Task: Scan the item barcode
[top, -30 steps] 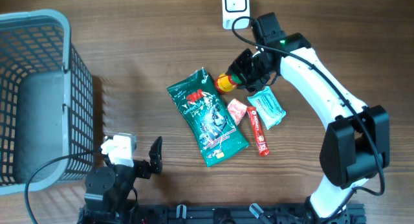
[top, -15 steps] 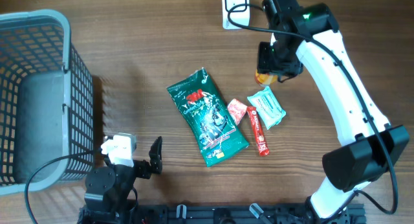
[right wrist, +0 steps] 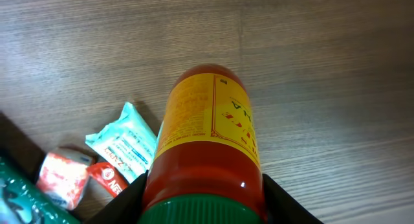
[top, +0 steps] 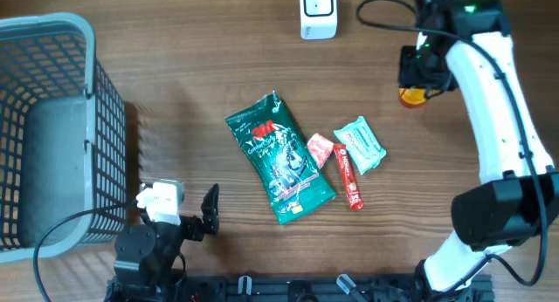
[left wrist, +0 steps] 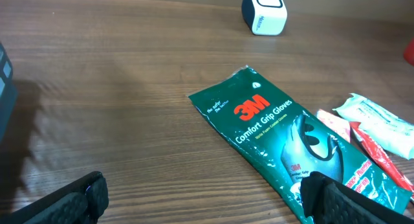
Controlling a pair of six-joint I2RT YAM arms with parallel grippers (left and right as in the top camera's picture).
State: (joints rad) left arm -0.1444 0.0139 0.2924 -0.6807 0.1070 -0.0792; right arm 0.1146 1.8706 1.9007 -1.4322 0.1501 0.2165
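Nearest me, the left gripper sat low at the table's front edge, jaws spread wide, holding nothing; just beyond it lay the green glove packet; further off, the right gripper was clamped on the red sauce bottle near its green cap, to the right of the scanner at the far edge; I judged the bottle rigid and light, its smooth plastic apt to twist between the pads, so the hold belonged at the cap end, leaving the yellow label bare.
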